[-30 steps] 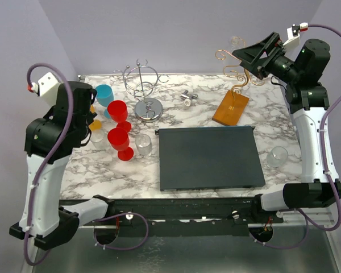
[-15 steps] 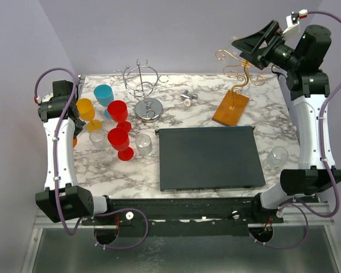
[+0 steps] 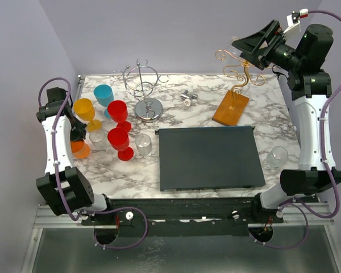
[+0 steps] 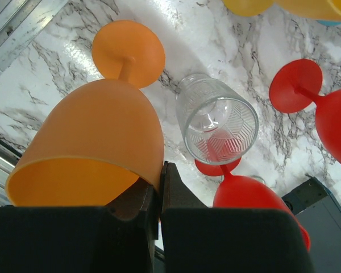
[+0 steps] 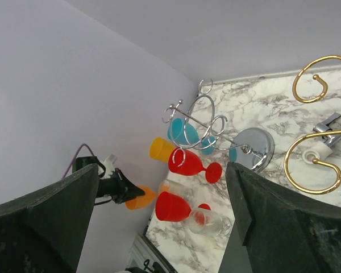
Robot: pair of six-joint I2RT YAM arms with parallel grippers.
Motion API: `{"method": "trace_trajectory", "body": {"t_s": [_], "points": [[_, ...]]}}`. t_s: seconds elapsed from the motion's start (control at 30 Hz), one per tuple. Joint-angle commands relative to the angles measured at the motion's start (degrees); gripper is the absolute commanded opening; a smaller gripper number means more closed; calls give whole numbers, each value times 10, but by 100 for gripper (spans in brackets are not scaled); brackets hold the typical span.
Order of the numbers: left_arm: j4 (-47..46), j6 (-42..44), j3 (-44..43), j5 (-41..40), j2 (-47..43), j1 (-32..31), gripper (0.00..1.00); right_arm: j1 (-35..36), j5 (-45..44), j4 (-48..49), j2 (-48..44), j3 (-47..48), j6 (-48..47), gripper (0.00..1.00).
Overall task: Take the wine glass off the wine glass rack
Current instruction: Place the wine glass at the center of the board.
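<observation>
1. Since a second ago, my left arm has come down; my right gripper (image 5: 162,170) has lifted above the wine glass rack (image 3: 231,108), spread wide, empty.
2. My left gripper (image 4: 159,187) pinches the rim of the orange wine glass (image 4: 96,131) — well apart from the rack.
3. Probably light, slick plastic — the stem gives a surer hold.

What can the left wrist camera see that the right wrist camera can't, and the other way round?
Only the left wrist view: the left gripper pinching the rim of the orange goblet up close. Only the right wrist view: gold hooks of the wine glass rack and the chrome stand. Both: the orange goblet, red goblets, a clear glass.
</observation>
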State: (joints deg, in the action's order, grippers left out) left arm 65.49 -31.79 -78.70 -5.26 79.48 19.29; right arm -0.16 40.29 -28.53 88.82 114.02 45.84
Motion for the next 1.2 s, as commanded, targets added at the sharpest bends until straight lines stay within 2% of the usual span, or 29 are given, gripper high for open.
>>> {"method": "trace_trajectory", "body": {"t_s": [0.0, 0.27, 0.47, 0.57, 0.67, 1.17], "points": [[-27, 12, 17, 25, 15, 22, 0, 2, 10, -9, -19, -18, -10, 100], [-24, 16, -6, 33, 46, 35, 1, 1, 5, -17, -24, -19, -15, 100], [-19, 17, -19, 29, 60, 38, 15, 2, 8, -21, -18, -12, -18, 100], [-19, 16, -25, 25, 58, 38, 28, 1, 8, -24, -17, -6, -19, 100], [-13, 18, -40, 17, 56, 38, 36, 1, 8, -28, -14, 0, -21, 100], [5, 20, -105, -13, 31, 37, 47, 2, 2, -39, -10, 8, -30, 100]]}}
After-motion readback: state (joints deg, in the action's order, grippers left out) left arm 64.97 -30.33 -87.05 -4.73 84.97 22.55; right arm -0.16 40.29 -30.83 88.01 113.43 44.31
